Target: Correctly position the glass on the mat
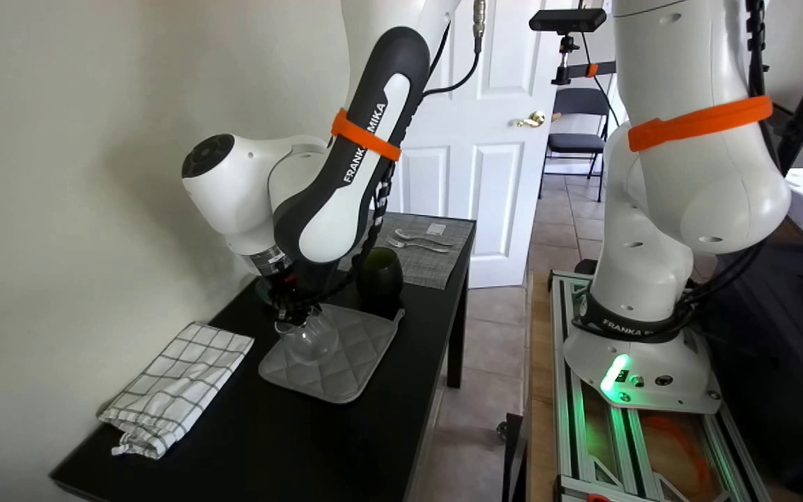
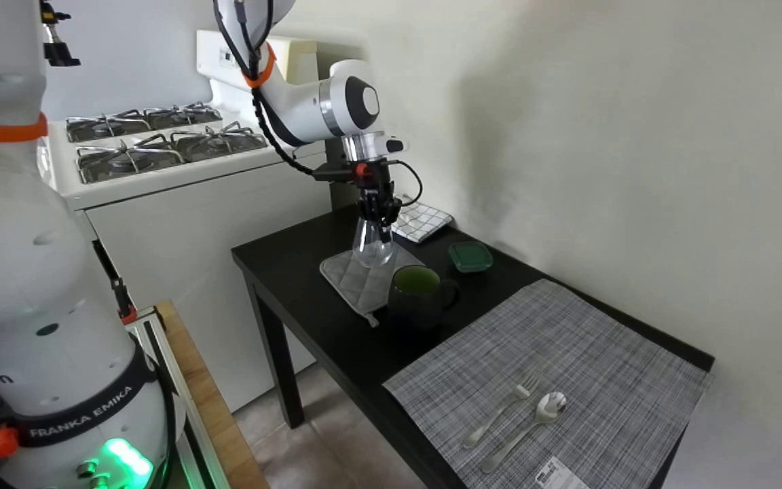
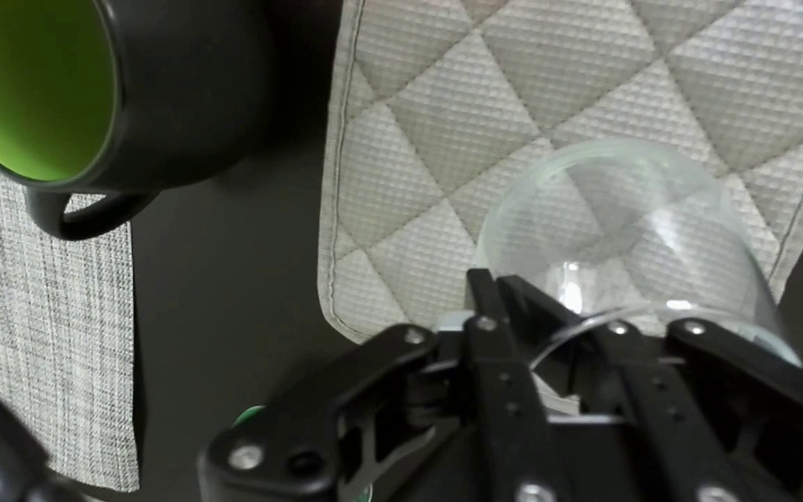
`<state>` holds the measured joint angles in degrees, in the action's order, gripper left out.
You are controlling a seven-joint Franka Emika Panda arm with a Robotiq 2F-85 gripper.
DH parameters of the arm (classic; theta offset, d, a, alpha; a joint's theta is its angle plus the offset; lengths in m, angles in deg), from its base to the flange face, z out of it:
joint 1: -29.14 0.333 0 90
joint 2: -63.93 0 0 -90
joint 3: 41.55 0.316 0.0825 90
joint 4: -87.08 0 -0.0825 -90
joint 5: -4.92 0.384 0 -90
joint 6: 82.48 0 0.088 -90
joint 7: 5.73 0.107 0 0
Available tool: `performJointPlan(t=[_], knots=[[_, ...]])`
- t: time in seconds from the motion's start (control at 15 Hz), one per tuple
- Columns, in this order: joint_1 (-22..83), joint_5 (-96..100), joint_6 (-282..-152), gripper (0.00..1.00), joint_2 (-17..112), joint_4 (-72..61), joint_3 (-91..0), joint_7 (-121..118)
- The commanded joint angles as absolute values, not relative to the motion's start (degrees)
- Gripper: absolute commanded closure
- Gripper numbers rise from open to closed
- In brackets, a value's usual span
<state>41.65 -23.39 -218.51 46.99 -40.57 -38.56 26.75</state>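
The clear glass (image 1: 311, 339) is over the quilted grey mat (image 1: 335, 383), and both also show in an exterior view, the glass (image 2: 372, 248) over the mat (image 2: 362, 291). My gripper (image 3: 496, 276) points down with its fingertips close together on the wall of the glass (image 3: 624, 223), one finger inside the rim and one outside. The gripper also shows in both exterior views (image 1: 295, 318) (image 2: 385, 234). The glass looks slightly tilted in an exterior view. I cannot tell whether its base touches the mat. In the wrist view, the mat (image 3: 429, 150) fills the upper right.
A dark green cup (image 2: 408, 305) with a handle stands close beside the mat. A flat green container (image 2: 470, 257) lies near the wall. A checked cloth (image 1: 182, 380) lies on the black table (image 1: 234, 446). A striped grey sheet (image 2: 567, 346) holds a fork and a spoon.
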Motion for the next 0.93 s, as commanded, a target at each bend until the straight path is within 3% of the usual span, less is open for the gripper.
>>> performJointPlan(t=[0.0,0.53,0.87], knots=[[42.04,-22.53,-220.33,0.63,48.75,-42.67,-39.10,25.80],[41.81,-22.79,-220.49,0.04,51.78,-43.41,-39.06,26.33],[40.99,-20.54,-219.63,0.00,55.23,-44.24,-38.41,24.78]])
